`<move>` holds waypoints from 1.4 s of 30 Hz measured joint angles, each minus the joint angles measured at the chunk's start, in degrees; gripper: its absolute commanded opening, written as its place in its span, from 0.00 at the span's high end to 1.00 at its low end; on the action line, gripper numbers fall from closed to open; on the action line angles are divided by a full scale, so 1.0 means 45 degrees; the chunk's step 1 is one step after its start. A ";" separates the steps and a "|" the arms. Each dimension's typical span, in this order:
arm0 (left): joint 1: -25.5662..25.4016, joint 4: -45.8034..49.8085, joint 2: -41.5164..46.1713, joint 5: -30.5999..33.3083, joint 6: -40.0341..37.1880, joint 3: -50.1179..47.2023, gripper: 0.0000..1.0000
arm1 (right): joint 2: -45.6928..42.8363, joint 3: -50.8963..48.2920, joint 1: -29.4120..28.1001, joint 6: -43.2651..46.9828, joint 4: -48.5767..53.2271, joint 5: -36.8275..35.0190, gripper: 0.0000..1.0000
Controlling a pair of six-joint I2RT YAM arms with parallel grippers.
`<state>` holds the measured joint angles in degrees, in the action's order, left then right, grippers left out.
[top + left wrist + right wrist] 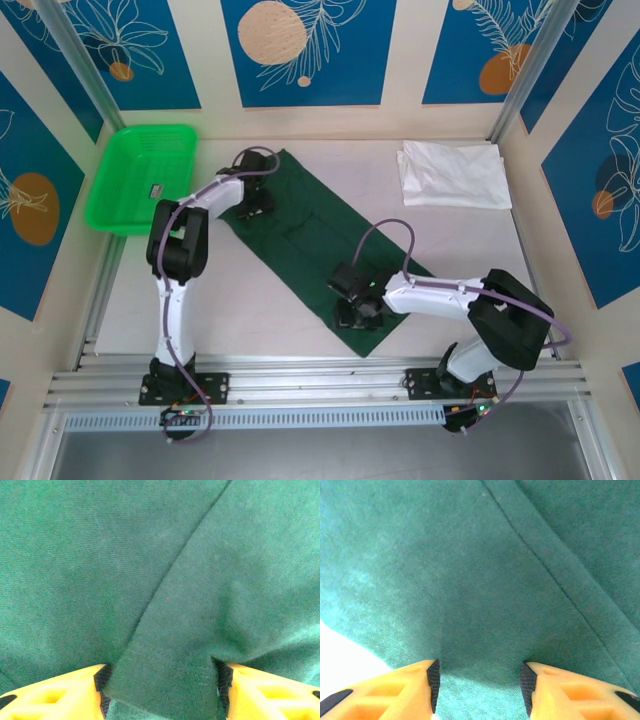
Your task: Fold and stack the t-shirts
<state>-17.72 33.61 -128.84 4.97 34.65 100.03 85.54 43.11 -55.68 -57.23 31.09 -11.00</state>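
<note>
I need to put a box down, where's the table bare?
Bare table lies between the green shirt and the white shirt, and near the front between the two arms. Crowded: the basket corner and the green shirt's diagonal, with both arms on it.

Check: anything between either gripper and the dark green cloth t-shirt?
Nothing visible. The left gripper has a fold of the dark green cloth t-shirt between its yellow fingers; the right gripper sits directly on the cloth.

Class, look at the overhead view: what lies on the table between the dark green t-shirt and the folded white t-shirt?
In the top external view, only bare table separates the dark green t-shirt from the white t-shirt.
</note>
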 measured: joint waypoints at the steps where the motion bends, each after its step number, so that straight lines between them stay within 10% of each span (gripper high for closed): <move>1: -0.0024 0.0053 -0.0296 -0.0121 -0.0112 0.0510 0.41 | 0.0112 0.0073 -0.0160 -0.0233 -0.0107 0.0000 0.51; 15: -0.1894 0.1423 -0.6110 -0.2448 -0.1282 1.0520 0.37 | 0.4172 0.4138 -0.2210 -0.3240 -0.1996 0.1195 0.49; 34: -0.0248 0.1496 -0.6844 -0.2778 -0.0821 1.1866 0.34 | 0.5775 0.6407 -0.2346 -0.2837 -0.1632 0.1117 0.43; 42: -0.0204 0.1841 -0.6615 -0.3113 -0.1035 1.2094 0.11 | 0.5683 0.6674 -0.2433 -0.1889 -0.1268 0.0889 0.32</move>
<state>-18.63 41.89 -158.60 -9.04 30.00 154.45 111.11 73.14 -66.63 -65.73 25.39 -7.01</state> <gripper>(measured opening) 0.843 0.656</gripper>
